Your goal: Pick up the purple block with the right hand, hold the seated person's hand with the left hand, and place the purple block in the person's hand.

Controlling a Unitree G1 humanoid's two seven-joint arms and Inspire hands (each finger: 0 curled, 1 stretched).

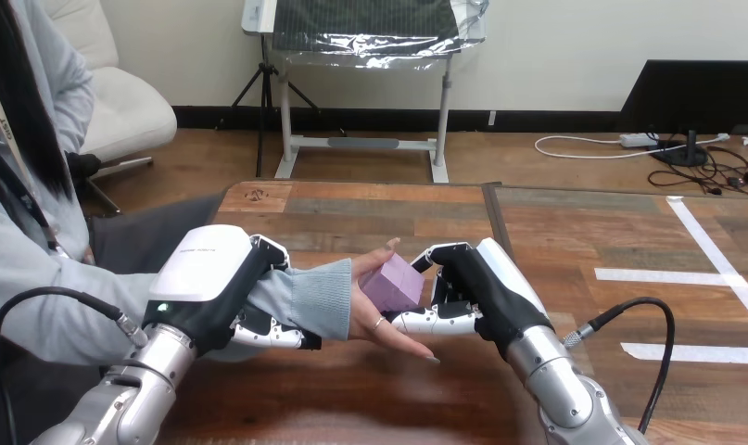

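Note:
The purple block (394, 282) rests in the palm of the person's hand (377, 315), which reaches in from the left over the middle of the wooden table (370, 209). My right hand (470, 287) is at the block's right side, its fingers and thumb curled against the block. My left hand (212, 283) wraps the person's forearm at the grey sleeve (305, 297), with its fingers curled under and over it.
The person sits at the table's left side, with an arm stretched across the near part of the table. A seam (493, 222) runs down the tabletop right of centre. Bare wood lies beyond the hands and to the right.

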